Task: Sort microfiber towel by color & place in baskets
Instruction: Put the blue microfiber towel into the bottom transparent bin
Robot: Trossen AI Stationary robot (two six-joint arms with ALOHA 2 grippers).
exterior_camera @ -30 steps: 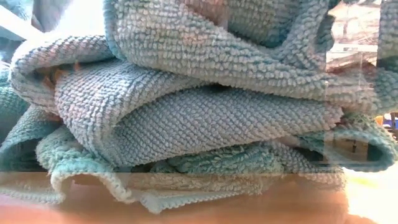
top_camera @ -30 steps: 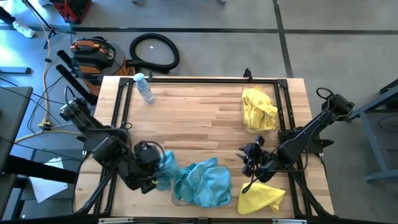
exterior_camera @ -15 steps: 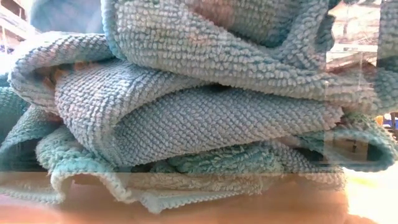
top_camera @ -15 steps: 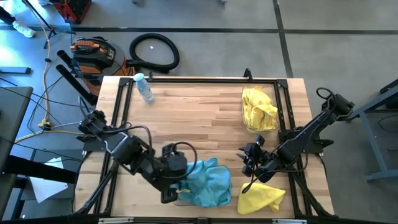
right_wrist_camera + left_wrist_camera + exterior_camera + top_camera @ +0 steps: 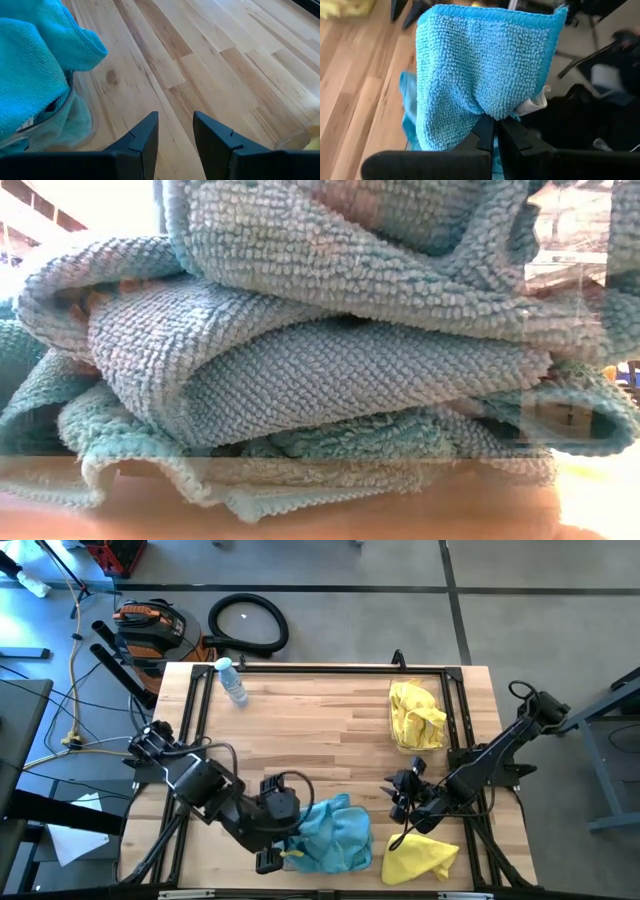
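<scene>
— Where is the teal towel point(image 5: 485, 70) that matters right now?

— Pinched in the left gripper point(image 5: 495, 131), whose jaws are pressed together on a fold of it, so the cloth stands up just ahead of the fingertips. From above, that gripper point(image 5: 272, 858) sits at the near-left edge of the teal pile point(image 5: 330, 835), held well above it.

— And the pile itself?

— It fills and spills over the clear basket point(image 5: 82, 122) near the front of the tabletop point(image 5: 320, 730). The level camera sees nothing but those stacked teal folds point(image 5: 320, 360).

— So which way does the cloth have to travel?

— Hardly at all, I judge. The basket lies just to the right of the left gripper, toward the table's middle. A short carry inward over the heap and a release should do it.

— Could the right arm help?

— The right gripper point(image 5: 400, 798) hovers to the right of the pile, jaws spread and holding nothing, pointing across bare wood. It is close, but the left arm already has the cloth.

— The yellow ones?

— One yellow towel point(image 5: 420, 858) lies loose at the front right, near the right arm. The others point(image 5: 417, 715) rest in the far basket.
</scene>
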